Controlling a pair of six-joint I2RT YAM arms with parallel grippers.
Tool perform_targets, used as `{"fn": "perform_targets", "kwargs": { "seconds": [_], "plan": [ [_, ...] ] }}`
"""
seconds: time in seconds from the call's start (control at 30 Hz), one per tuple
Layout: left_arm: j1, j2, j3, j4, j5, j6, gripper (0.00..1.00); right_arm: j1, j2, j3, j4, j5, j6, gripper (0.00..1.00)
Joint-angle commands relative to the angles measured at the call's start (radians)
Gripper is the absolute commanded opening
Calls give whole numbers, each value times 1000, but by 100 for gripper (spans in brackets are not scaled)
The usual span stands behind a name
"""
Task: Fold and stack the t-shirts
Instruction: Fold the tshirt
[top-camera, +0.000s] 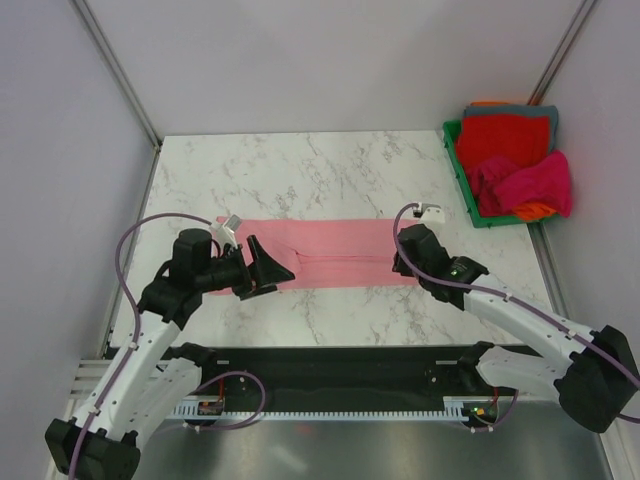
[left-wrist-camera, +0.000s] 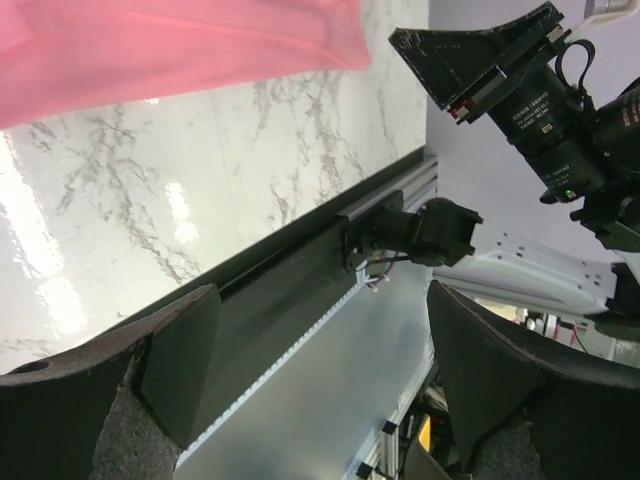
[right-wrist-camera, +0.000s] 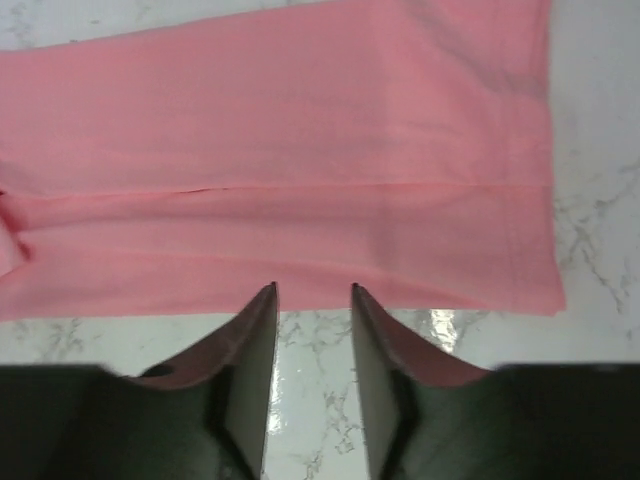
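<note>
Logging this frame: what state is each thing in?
Pink shirt: folded into a long strip, flat, unheld.
Left gripper: open, empty.
Right gripper: open, empty, at the strip's near edge.
Bin: holds piled shirts.
Red shirt: folded, in bin.
Magenta shirt: crumpled, on the pile.

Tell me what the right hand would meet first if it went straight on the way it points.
Probably the near edge of the salmon-pink t-shirt, lying just ahead of the right hand.

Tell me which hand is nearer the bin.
Right. The right hand is at the end of the pink shirt nearest the bin; the left hand is near its far end.
</note>
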Motion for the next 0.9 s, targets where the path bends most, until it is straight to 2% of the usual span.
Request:
{"fn": "perform_targets", "kwargs": {
  "seconds": [0.0,0.07,0.1,0.17,0.2,0.3,0.47,0.6,0.67,0.7,0.77,0.8,0.83,0.87],
  "plan": [
    [-1,7,8,10,-101,75,91,-53,31,-27,-60,94,-12,38],
    [-1,16,6,10,-162,89,91,-90,70,-32,-57,90,-20,25],
    [-1,19,8,10,-181,92,90,-96,81,-29,-53,88,-21,13],
    [0,32,12,10,-234,92,89,-108,99,-29,-48,97,-21,9],
    [-1,38,14,10,-251,89,89,-112,102,-30,-40,100,-18,5],
    [0,59,23,11,-329,80,90,-142,121,-35,-19,105,-15,0],
    [2,114,38,10,-503,49,87,-237,223,-45,35,61,-14,0],
    [8,173,66,13,-618,25,86,-250,326,-56,124,4,8,0],
    [9,205,83,16,-691,14,82,-250,389,-42,136,-6,32,0],
    [14,216,87,18,-713,2,72,-250,403,-35,136,-15,34,0],
    [28,245,93,42,-756,-3,63,-251,412,-41,147,-6,52,0],
    [34,255,95,48,-767,-11,49,-251,409,-45,158,5,57,0],
    [57,281,98,56,-774,-14,40,-253,404,-51,165,4,60,0],
    [71,297,107,68,-774,-18,22,-251,404,-56,170,7,58,0]
  ]
}}
